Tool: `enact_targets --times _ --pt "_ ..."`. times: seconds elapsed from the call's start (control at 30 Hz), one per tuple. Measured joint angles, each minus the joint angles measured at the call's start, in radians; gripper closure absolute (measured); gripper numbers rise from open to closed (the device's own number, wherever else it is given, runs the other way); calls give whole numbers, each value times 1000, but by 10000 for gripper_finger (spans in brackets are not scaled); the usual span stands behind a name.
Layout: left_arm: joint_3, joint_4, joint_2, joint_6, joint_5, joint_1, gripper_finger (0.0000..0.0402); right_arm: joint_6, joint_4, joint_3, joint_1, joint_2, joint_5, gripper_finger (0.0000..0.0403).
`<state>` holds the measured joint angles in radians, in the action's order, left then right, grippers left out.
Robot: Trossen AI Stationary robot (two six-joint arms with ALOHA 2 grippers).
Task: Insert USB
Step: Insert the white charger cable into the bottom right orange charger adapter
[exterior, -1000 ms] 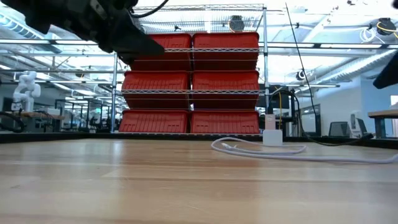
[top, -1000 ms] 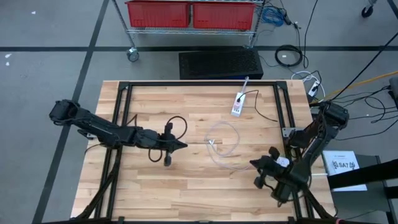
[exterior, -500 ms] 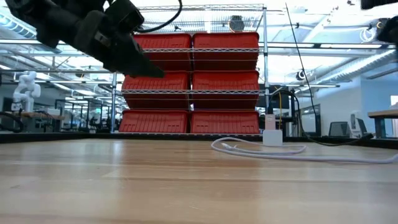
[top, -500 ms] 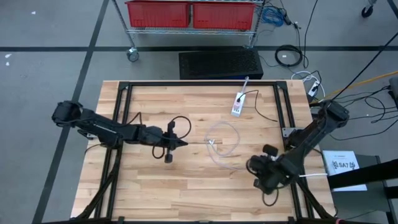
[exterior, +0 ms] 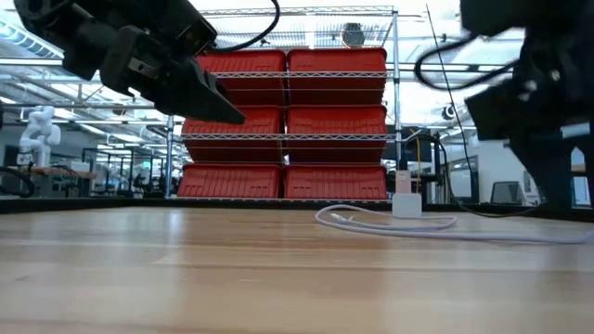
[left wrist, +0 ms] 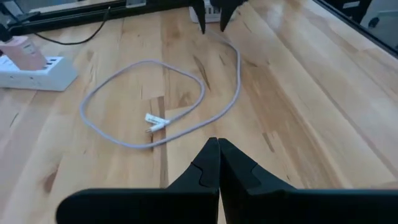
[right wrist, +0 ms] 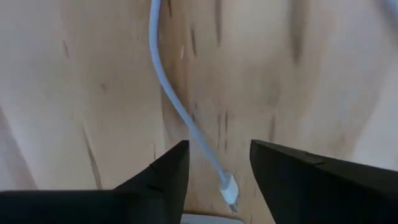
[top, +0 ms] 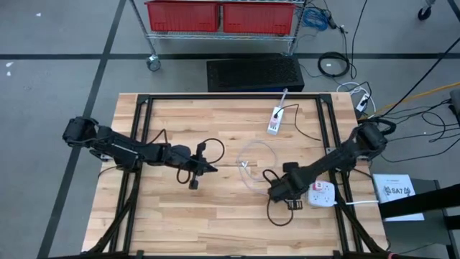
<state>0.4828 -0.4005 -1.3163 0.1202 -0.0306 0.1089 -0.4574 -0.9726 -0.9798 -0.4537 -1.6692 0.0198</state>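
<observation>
Since the earlier frame my right gripper point(top: 277, 193) has turned to point down, lowered and spread its fingers (nothing between them). The white cable point(top: 259, 169) lies coiled at mid-table, its USB plug point(top: 245, 165) at about 11 o'clock from this gripper, near. My left gripper point(top: 210, 167), closed and empty, waits at 9 o'clock of the plug, pointing toward it.

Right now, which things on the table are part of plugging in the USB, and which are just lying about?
Job:
white cable
its plug
power strip
right end effector, open over the cable
left end effector, shut

Lying about:
square white outlet block
</observation>
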Motion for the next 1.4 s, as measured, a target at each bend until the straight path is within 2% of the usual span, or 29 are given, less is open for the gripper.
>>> enact_targets --times 0.17,0.3,0.47,0.5,0.6,0.73,0.83,0.93,1.0,1.1,1.2,1.3,1.4 --pt "0 13 0 26 -1 -5 401 117 32 0 26 -64 -52 253" --pt "-28 -17 0 30 -23 -32 401 167 53 -4 43 -101 -101 287" --pt "-167 -337 0 -6 -146 -102 401 212 86 -3 63 -113 -97 382" --pt "-202 -413 0 -15 -169 -117 401 214 90 -7 69 -109 -96 391" --pt "-297 -647 0 -38 -241 -171 401 207 140 -16 98 -75 -56 396" --pt "-381 -899 0 -84 -320 -238 401 171 377 3 151 54 89 401" --pt "-399 -992 0 -94 -398 -275 401 167 612 62 185 152 138 402" --pt "-399 -1022 0 -115 -458 -298 401 173 790 137 220 247 241 402" --pt "-396 -1031 0 -115 -469 -308 401 167 895 196 239 282 270 402" --pt "-379 -1012 -1 -133 -470 -316 401 179 1160 277 267 302 270 403" --pt "-332 -905 -3 -148 -470 -316 398 198 1383 334 293 293 267 403" --pt "-260 -764 -12 -164 -463 -302 382 229 1487 344 304 276 262 403" --pt "-192 -705 -31 -166 -463 -281 351 234 1552 343 304 254 233 403"
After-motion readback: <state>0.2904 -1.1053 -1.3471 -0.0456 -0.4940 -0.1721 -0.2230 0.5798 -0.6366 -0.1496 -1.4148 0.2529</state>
